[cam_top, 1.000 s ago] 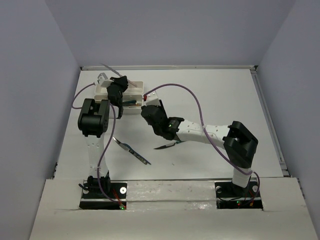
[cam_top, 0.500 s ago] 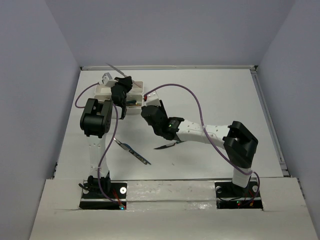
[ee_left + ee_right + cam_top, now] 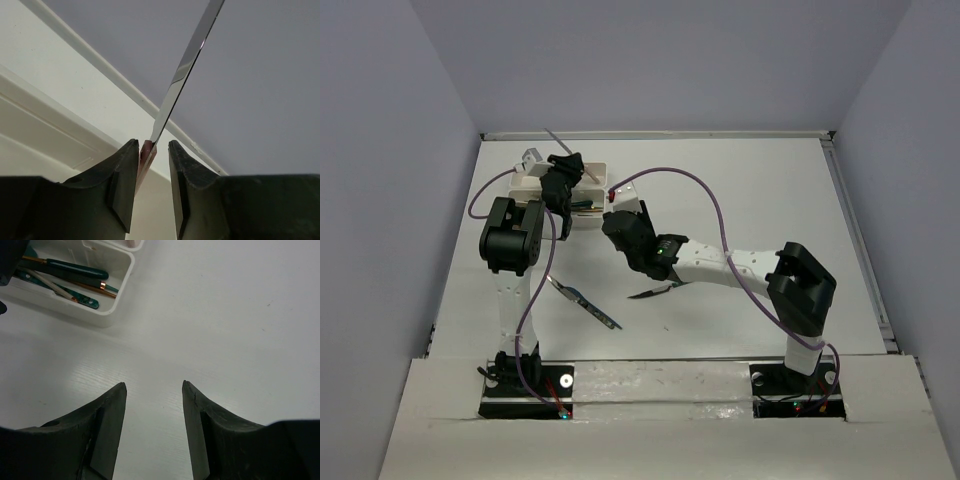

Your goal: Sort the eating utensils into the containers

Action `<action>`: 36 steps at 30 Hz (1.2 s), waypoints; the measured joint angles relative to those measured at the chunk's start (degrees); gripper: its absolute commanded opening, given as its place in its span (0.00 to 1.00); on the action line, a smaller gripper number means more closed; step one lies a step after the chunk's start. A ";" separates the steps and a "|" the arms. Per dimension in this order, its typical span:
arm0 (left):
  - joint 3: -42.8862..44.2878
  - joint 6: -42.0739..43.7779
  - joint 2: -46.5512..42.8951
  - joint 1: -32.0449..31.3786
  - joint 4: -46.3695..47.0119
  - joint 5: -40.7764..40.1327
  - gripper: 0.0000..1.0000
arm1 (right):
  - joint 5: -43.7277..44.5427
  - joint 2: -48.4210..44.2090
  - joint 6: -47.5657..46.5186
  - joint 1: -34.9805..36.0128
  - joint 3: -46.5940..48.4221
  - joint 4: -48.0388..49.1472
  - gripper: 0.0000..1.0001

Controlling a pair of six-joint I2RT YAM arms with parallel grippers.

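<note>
Upper left, your L claw (image 3: 152, 145) stood slack round silver knife (image 3: 182, 75), prob. to drop it in tray (image 3: 602, 170); R claw (image 3: 153, 385) gaped empty.

knife (image 3: 182, 75) tip: cut off top | trays (image 3: 588, 218): mostly hidden behind left arm (image 3: 510, 240)

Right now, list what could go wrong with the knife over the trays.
1. The knife stands steeply between the parted jaws of the left gripper, loose on one side; it may topple and land outside the trays.
2. The right gripper hovers open close beside them; the arms could bump.
</note>
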 measured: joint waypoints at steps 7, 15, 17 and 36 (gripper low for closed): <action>-0.87 -0.22 -0.17 0.00 1.27 -0.39 0.42 | -0.02 -0.02 0.37 0.00 -0.04 -0.24 0.54; -3.10 -0.13 -4.37 0.04 0.44 -2.25 0.42 | -0.02 -0.24 0.83 0.00 -0.13 -1.14 0.54; -3.43 -0.07 -5.64 0.07 0.50 -2.51 0.43 | -0.04 -0.63 1.03 0.00 -0.33 -1.27 0.54; -9.53 12.02 -29.24 6.82 -11.47 0.72 0.44 | -18.93 -2.95 1.92 0.04 1.81 -10.95 0.53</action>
